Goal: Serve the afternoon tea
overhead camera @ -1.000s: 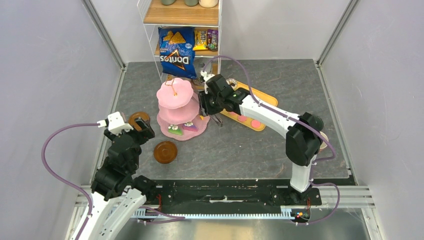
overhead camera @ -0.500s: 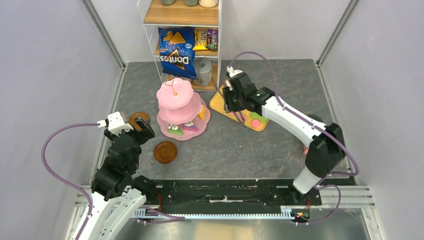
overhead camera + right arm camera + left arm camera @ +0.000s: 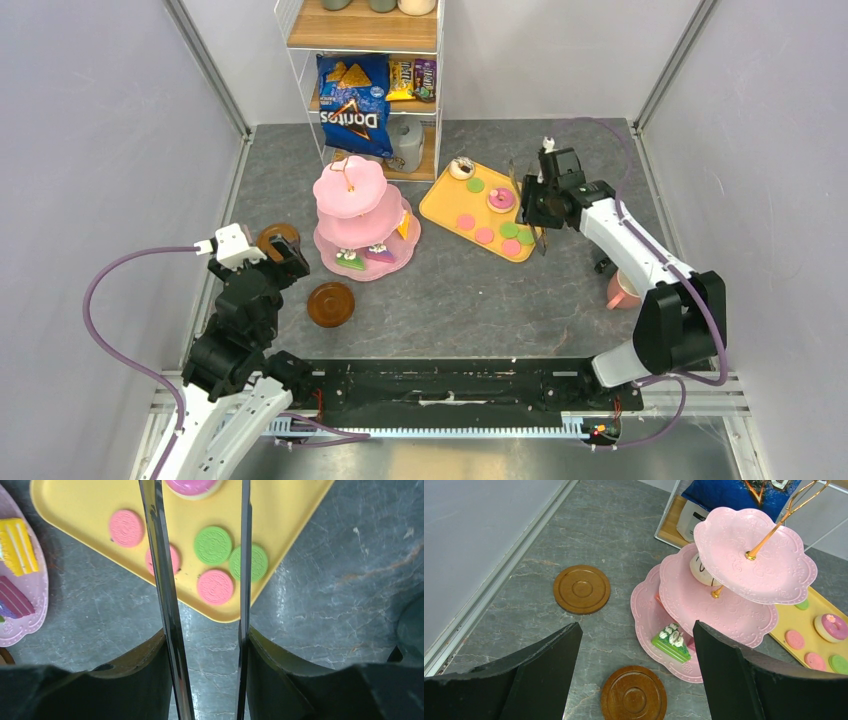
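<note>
Your right gripper (image 3: 205, 650) held the metal tongs (image 3: 161, 555) over the yellow tray (image 3: 75, 505) (left gripper (image 3: 635, 630) wide, empty). A loose squeeze could have flicked a green macaron (image 3: 213, 545) onto the bench (image 3: 325, 580).

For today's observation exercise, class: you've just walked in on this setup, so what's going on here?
The right gripper holds metal tongs over the yellow tray of pink and green macarons; nothing is pinched in them. The left gripper hangs open near the pink stand and two brown saucers. Cake slices sit on the stand's bottom tier.
</note>
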